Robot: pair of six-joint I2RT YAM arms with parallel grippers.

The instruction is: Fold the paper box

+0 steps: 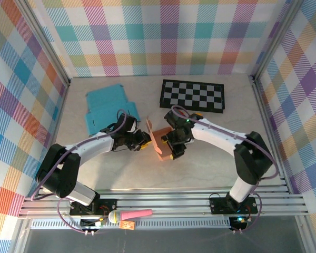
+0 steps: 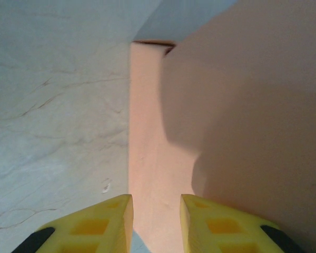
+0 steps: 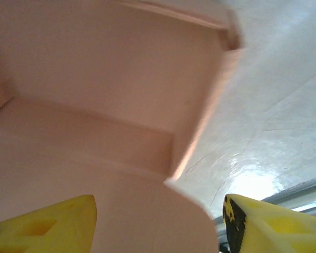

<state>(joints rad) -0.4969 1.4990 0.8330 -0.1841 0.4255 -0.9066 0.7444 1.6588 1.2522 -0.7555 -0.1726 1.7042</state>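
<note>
- Left gripper (image 2: 155,203), nearly closed, holds nothing beside a panel of the salmon-orange paper box (image 1: 158,141) (standing on edge).
- Right gripper (image 3: 160,211) gapes wide, box flap between its jaws.

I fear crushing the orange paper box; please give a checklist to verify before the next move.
1. Right gripper open: ok, jaws wide, a wall of the orange paper box between them.
2. Left gripper grip firm: not ok; its fingers hold nothing.
3. Box fully folded: not ok, its inside stands open.
4. Box apart from checkerboard: ok.
5. Box apart from blue sheets: ok.
</note>
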